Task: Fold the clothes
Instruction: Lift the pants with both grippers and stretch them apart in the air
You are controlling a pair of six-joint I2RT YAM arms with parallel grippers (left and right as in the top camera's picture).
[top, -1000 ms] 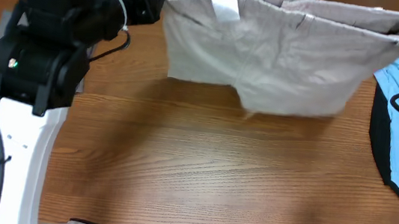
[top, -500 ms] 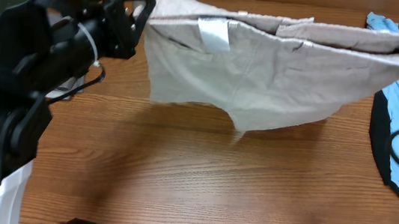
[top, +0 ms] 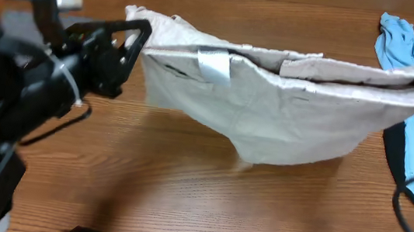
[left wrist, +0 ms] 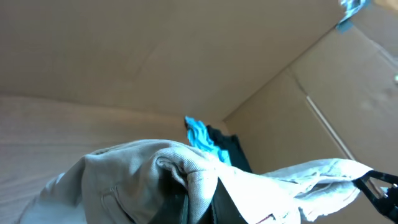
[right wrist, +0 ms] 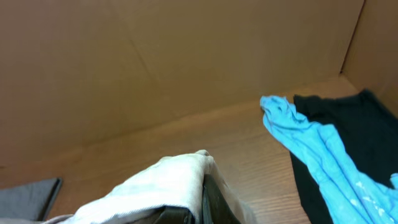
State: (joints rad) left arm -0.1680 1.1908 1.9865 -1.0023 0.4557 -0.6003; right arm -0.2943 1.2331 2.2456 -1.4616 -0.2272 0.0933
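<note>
Spreads a wooden table [top: 182,199] across the whole overhead view. Carries above it the pale beige shorts [top: 285,117], raised and stretched left to right, waistband on top and nearly taut, body sagging low toward the table's middle; cannot tell whether the lowest fold touches the wood. Looms at the left with the black left arm [top: 5,101]. Keeps a black garment [top: 392,153] and a blue garment [top: 400,43] at the right edge, the blue overlapping the black. Pinches one waistband end in the left gripper [top: 134,36], fingers narrowed onto bunched cloth; clamps the other end likewise in the right gripper [right wrist: 208,202]. Shows a small white tag [top: 214,64] at the waistband, any writing too blurred to read.
</note>
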